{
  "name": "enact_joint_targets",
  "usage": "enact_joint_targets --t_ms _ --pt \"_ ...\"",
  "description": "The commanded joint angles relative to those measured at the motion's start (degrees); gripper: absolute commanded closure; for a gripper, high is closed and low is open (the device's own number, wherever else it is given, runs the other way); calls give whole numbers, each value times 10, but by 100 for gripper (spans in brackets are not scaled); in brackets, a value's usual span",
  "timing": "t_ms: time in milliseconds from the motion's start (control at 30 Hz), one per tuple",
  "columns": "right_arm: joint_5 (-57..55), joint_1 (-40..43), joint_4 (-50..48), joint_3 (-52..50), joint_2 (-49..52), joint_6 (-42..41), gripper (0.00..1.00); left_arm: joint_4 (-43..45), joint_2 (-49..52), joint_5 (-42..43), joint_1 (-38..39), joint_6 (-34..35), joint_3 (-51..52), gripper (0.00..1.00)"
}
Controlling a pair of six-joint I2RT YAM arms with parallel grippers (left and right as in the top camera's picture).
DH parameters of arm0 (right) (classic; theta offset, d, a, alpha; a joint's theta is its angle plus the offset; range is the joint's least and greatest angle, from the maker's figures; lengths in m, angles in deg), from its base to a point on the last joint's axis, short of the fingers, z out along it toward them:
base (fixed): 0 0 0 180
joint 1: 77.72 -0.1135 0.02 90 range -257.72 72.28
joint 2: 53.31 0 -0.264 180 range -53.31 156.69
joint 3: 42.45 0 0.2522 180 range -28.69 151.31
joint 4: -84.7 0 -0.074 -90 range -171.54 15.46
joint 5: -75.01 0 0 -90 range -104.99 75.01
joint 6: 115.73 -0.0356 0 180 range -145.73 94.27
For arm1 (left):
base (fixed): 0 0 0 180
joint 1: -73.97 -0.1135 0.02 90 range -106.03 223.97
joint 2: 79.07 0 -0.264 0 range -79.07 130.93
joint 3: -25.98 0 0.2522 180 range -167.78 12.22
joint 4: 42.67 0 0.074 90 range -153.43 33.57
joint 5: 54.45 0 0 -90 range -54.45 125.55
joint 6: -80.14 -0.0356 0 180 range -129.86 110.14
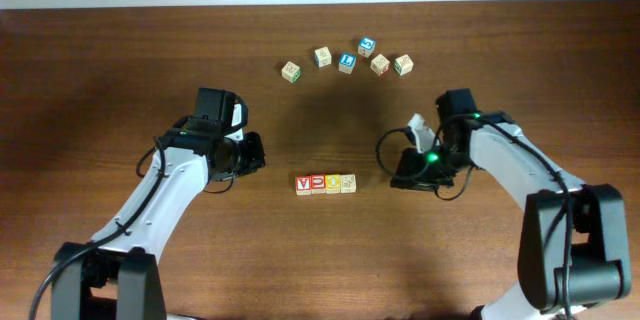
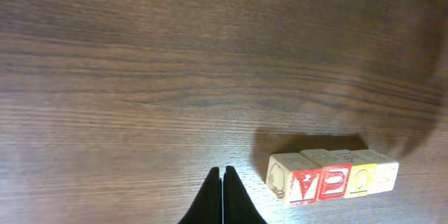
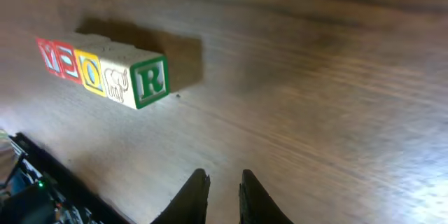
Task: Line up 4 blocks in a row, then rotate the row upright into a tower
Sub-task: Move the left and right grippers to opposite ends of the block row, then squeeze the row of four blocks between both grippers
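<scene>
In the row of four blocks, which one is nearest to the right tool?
The end block with a green R on its end face; the other three, with red and yellow faces, lie beyond it.

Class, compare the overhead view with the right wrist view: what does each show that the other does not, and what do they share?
Only overhead: six loose cubes in an arc at the far side, plus the left arm. Only right wrist: the green R face on the row's end block, and the narrow gap between the right fingers, which hold nothing. Both: the row of four blocks on the wooden table.
</scene>
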Motion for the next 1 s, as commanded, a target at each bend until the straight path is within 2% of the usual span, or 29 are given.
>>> enact_joint_targets --t_ms 0,233,367,600,700,867,967 --pt "22 7 -9 -4 0 27 82 36 12 60 0 5 28 100" --pt "22 7 -41 -21 0 14 84 83 24 67 23 31 50 100" --pt "22 -15 -84 -25 0 -20 89 107 68 68 39 71 50 100" --pt "-55 -80 -121 -25 0 -108 96 93 78 68 40 71 50 100" --pt "-65 -109 -142 -25 0 -108 95 92 80 68 54 71 50 100" --pt "-62 -109 -145 -25 11 -106 96 93 80 67 74 71 50 100" --pt "-20 -109 -160 -25 36 -88 96 93 80 68 74 74 50 100"
